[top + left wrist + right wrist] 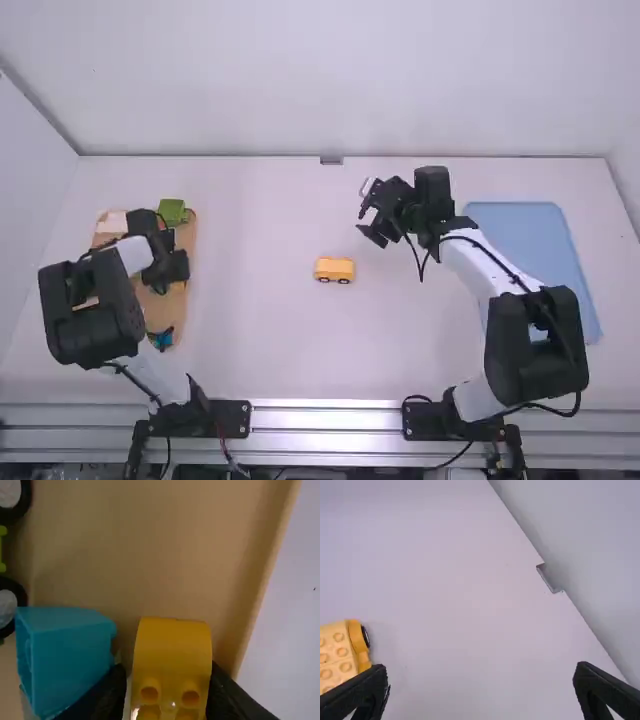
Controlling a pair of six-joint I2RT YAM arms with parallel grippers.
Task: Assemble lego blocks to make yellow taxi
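In the high view my left gripper [168, 268] is low over the wooden tray. The left wrist view has a yellow block [172, 650] with studs between the fingers of my left gripper [169, 692], which is closing on it. A yellow wheeled car base [334, 269] stands upright at the middle of the table. My right gripper [368, 214] is above the table, behind and to the right of that base. Seen from the right wrist, the studded yellow base [339, 652] lies beside the left finger, and my right gripper [481, 680] is open with nothing between its fingers.
The wooden tray [183, 300] also holds a green block [172, 210] and a blue block [162, 339]. Close to the yellow block is the blue block [67, 655], with black wheels [10, 602] past it. A blue tray [520, 235] lies at the right.
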